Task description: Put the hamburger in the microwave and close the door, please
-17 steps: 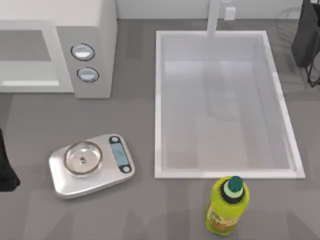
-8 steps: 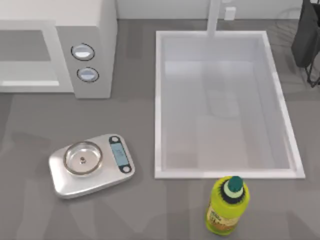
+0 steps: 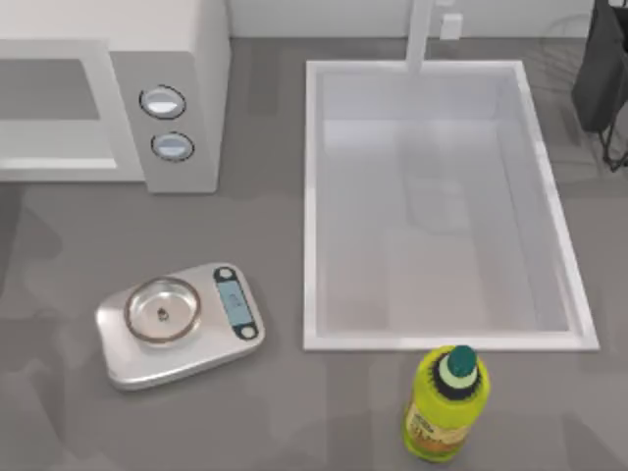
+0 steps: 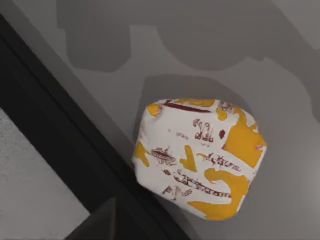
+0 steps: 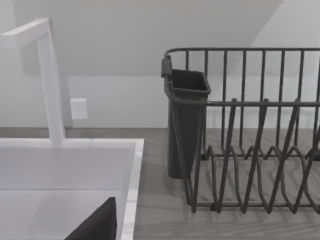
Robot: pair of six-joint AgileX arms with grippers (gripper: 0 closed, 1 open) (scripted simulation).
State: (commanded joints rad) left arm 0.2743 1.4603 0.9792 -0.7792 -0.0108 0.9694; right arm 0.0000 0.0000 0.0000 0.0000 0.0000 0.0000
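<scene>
Grey worktop [image 3: 294,412] carries microwave [image 3: 177,59], sink [image 3: 310,196], scale [image 3: 179,324], bottle [image 3: 446,404]; wrapped hamburger [image 4: 200,157] lies near its edge. Either arm's fingers: cannot tell.

Your top view cuts the microwave [image 3: 167,98] off at its left and upper edges, so you cannot tell how its door stands. The bottle [image 3: 444,404] is whole in view, just above the lower edge. The rack [image 5: 250,130] is cut by the right wrist view's right edge.
</scene>
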